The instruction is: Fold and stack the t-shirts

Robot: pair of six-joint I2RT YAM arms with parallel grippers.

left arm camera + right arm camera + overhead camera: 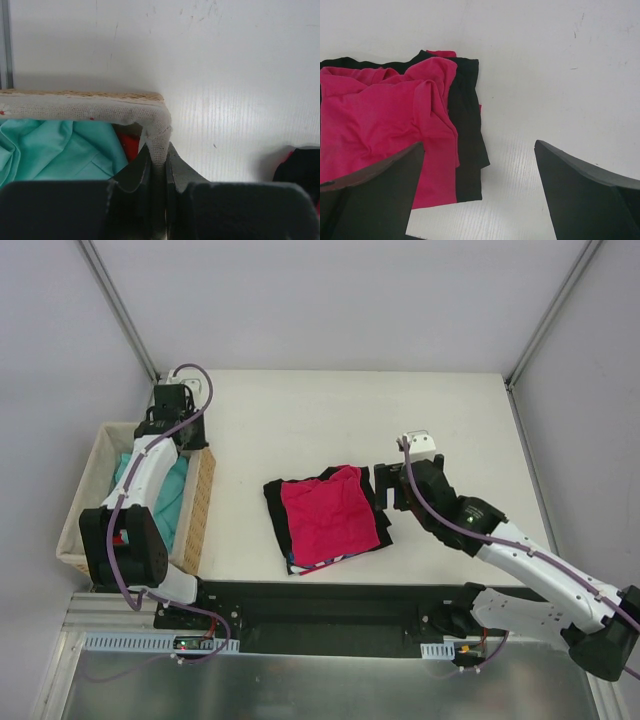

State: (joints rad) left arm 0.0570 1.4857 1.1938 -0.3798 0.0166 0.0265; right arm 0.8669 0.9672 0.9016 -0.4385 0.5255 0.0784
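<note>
A folded stack lies mid-table: a magenta-pink t-shirt [328, 515] on top of a black one [276, 502], with a striped edge [318, 566] peeking out at the front. A teal-green t-shirt [172, 495] lies in the wicker basket [200, 505]. My left gripper [192, 440] is shut on the basket's cloth-lined corner [159, 130]; teal cloth [55, 147] and a bit of bright red cloth [131, 146] show inside. My right gripper [392, 485] hangs open just right of the stack. In its wrist view the right gripper [479, 144] holds nothing, beside the magenta [380, 115] and black [467, 125] shirts.
The basket stands at the table's left edge, its rim [75, 102] running left from the pinched corner. White table [340, 420] stretches behind and right of the stack. Grey walls and frame posts close in the back and sides.
</note>
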